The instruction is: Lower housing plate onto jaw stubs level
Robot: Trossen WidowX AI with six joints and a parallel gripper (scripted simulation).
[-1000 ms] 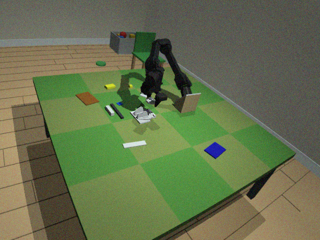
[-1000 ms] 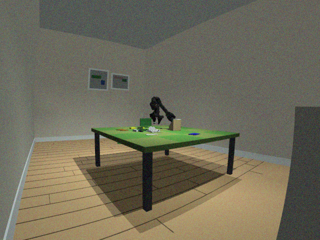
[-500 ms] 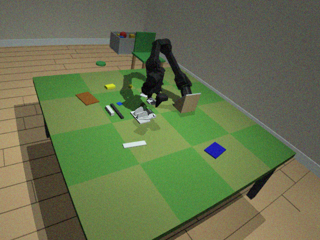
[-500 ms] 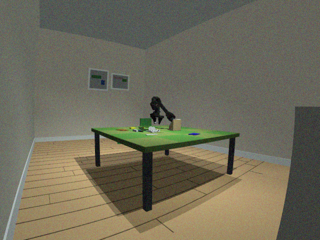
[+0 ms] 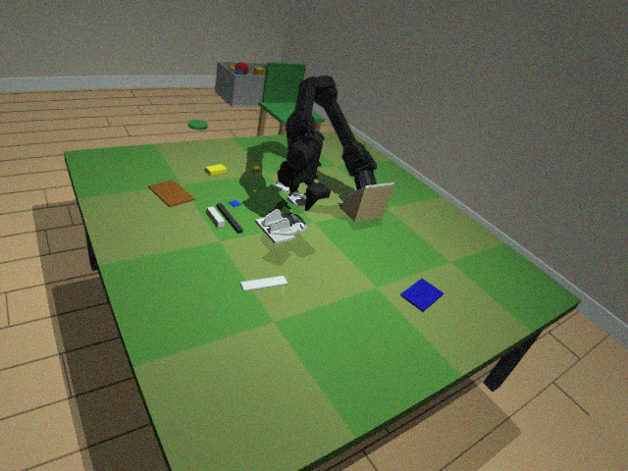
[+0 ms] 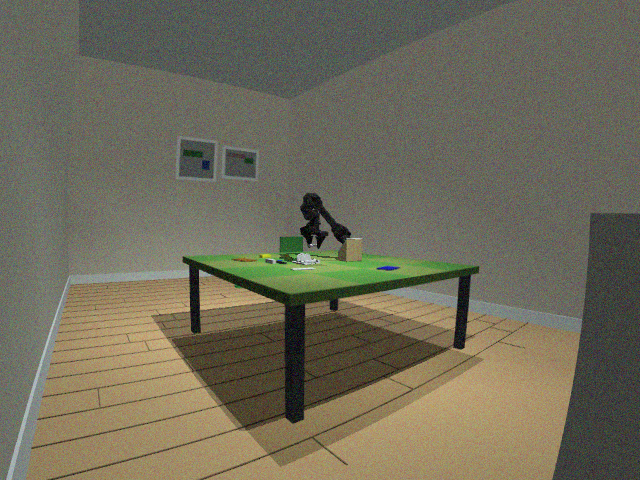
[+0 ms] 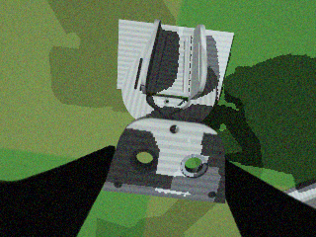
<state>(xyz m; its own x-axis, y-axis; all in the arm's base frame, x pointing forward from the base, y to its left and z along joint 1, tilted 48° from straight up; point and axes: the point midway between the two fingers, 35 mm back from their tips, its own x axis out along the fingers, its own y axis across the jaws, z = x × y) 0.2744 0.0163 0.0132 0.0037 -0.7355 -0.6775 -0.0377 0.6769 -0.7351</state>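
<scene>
While a grey bin (image 5: 248,89) is holding a red ball (image 5: 241,68) and yellow blocks beyond the surface (image 5: 324,349) (image 6: 330,281), the tool (image 5: 303,200) (image 6: 314,243) (image 7: 166,157) is gripping the housing plate (image 7: 170,143) above it, near the white jaw assembly (image 5: 282,228) (image 6: 307,259) (image 7: 173,64).

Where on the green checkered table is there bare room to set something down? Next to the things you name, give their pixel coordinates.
Bare patches: between the white strip (image 5: 263,283) (image 6: 302,268) and the blue square (image 5: 422,294) (image 6: 388,268), and the near corner beyond both. Crowded: around the white jaw assembly (image 5: 280,228) (image 6: 307,259) (image 7: 133,59), under the held housing plate (image 7: 169,148).

Square-cornered worktop (image 5: 324,349) (image 6: 330,283): was checked bright green and olive.
Thin square tile near its right corner (image 5: 422,294) (image 6: 388,268): was deep blue.
</scene>
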